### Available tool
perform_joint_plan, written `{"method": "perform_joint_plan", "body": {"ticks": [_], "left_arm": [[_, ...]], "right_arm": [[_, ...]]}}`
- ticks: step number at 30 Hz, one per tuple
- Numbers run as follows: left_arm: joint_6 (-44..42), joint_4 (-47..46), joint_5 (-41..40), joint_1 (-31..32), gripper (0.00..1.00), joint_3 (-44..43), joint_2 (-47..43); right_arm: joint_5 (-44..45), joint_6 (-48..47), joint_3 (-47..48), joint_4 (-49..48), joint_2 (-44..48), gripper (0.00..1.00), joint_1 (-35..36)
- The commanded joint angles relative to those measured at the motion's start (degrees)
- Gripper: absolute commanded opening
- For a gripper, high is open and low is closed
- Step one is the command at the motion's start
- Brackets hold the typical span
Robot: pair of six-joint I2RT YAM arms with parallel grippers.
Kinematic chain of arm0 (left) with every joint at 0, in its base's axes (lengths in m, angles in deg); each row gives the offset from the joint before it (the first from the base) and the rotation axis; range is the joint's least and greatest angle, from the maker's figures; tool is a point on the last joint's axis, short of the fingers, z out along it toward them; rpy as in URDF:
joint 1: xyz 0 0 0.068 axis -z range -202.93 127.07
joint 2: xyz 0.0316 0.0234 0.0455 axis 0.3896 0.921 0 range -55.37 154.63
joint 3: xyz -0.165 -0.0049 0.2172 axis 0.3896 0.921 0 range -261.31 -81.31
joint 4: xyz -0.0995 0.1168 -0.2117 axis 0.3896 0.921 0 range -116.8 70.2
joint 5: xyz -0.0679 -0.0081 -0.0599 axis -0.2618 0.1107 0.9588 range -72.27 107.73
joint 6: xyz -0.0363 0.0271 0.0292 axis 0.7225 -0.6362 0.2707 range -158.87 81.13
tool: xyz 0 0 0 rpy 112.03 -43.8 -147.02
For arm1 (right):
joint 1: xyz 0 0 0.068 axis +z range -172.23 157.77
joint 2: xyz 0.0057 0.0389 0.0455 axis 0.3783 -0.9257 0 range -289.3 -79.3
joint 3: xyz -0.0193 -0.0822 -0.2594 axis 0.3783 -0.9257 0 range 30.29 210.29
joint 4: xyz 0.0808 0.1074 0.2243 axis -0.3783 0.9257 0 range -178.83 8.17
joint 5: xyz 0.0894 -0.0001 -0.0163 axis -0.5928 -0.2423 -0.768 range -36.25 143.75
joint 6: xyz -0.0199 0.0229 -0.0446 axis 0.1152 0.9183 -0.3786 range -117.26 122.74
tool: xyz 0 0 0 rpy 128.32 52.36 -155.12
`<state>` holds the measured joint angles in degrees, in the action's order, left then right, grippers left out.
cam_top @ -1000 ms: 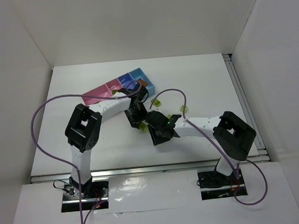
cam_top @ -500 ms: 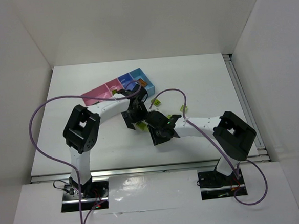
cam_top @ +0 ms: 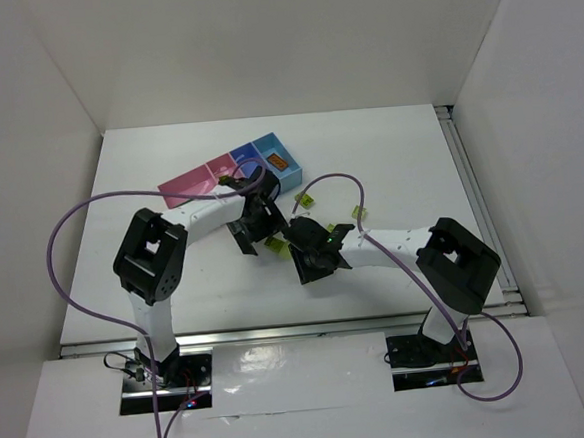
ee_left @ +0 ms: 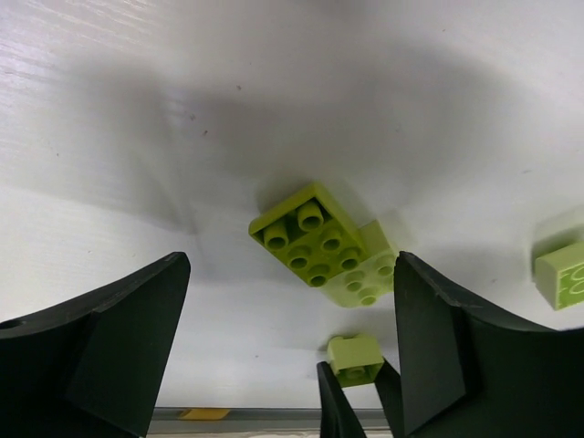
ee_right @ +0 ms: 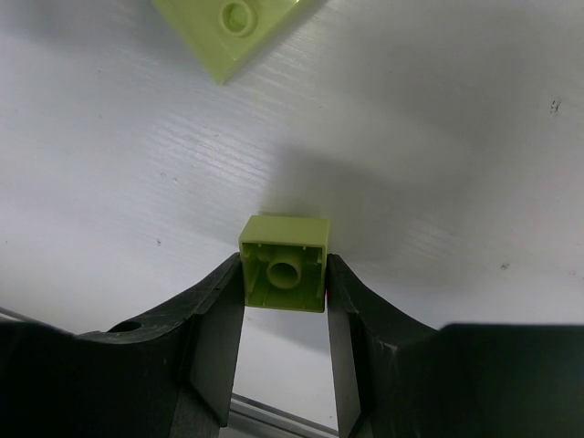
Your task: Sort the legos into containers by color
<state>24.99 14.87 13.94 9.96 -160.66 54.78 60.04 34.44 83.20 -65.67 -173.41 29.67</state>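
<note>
Two right fingers [ee_right: 214, 338] against hollow square lego [ee_right: 284, 265]

Both grippers crowd the middle of the table [cam_top: 398, 151]. The right gripper [ee_right: 284, 274], pinching a small brick [ee_right: 284, 260], sits just past the wide jaws of the left gripper [ee_left: 292, 265], and a clump of bricks [ee_left: 319, 242] lies between those jaws. Bins [cam_top: 194, 183] block the far side; the far right part lies open.

Bright, even lighting, sharp focus, with soft grey shadows spreading across the white table [ee_left: 137, 55].
</note>
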Motion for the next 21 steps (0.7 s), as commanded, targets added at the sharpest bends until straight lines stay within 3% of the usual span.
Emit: {"method": "perform_joint_plan", "body": {"ticks": [1,17,21], "left_arm": [[2.2,-1.6,1.2,-0.4,0.94,-0.7,-0.5],[7.5,4.2,-0.4,-0.9,0.71,-7.5,7.8],[7.0,4.7,-0.4,-1.4,0.48,-8.0,7.8]], "right_arm": [[1.1,-0.3,0.7,1.3,1.8,0.36,0.4],[-0.1,-0.9,0.7,0.7,0.7,0.35,0.4],[-0.1,-0.9,0.7,0.7,0.1,0.32,0.4]]}}
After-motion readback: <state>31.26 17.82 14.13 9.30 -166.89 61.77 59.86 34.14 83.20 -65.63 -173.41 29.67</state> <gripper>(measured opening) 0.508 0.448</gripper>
